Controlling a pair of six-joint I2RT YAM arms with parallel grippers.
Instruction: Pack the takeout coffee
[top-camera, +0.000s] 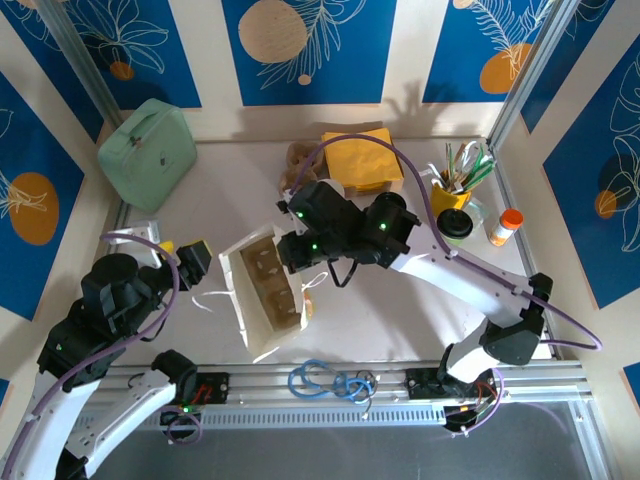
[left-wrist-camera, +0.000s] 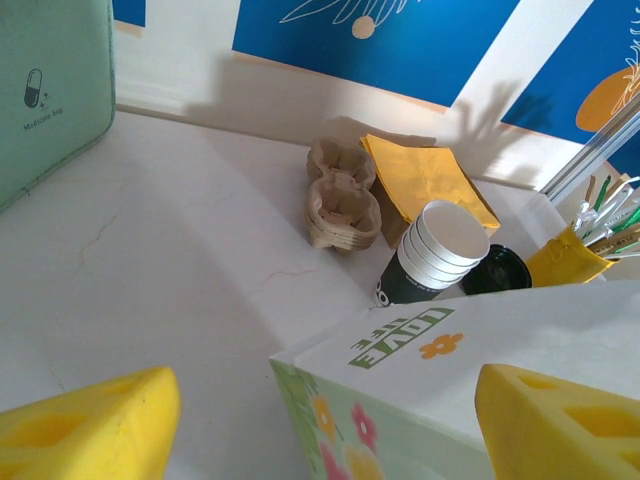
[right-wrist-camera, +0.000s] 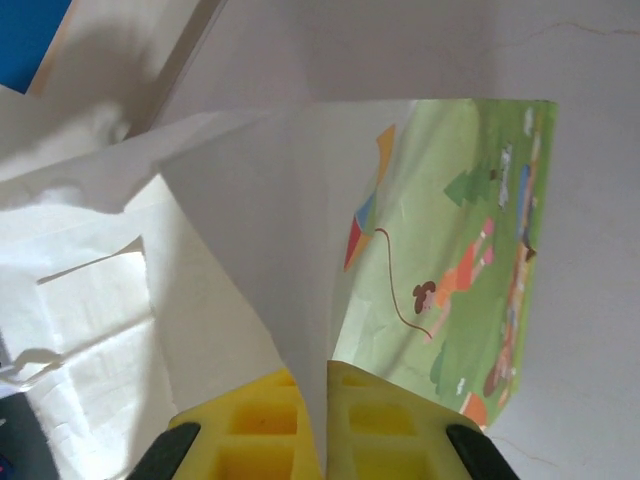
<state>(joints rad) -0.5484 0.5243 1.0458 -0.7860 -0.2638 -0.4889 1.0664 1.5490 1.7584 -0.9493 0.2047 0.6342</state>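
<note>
Top external: takeout coffee (top-camera: 455, 226) upright; right hand (right-wrist-camera: 325, 405) grips bag (right-wrist-camera: 440, 250), left hand (left-wrist-camera: 322, 425) released

The bag (left-wrist-camera: 450, 390) is thin matt printed paper, the cup carriers (left-wrist-camera: 340, 195) rough brown pulp, the counter (left-wrist-camera: 180, 230) smooth, matt, faintly cracked.

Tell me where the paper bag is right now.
In the top view the paper bag sits open near the front edge of the table, left of centre, its wall pinched by the right gripper.
</note>
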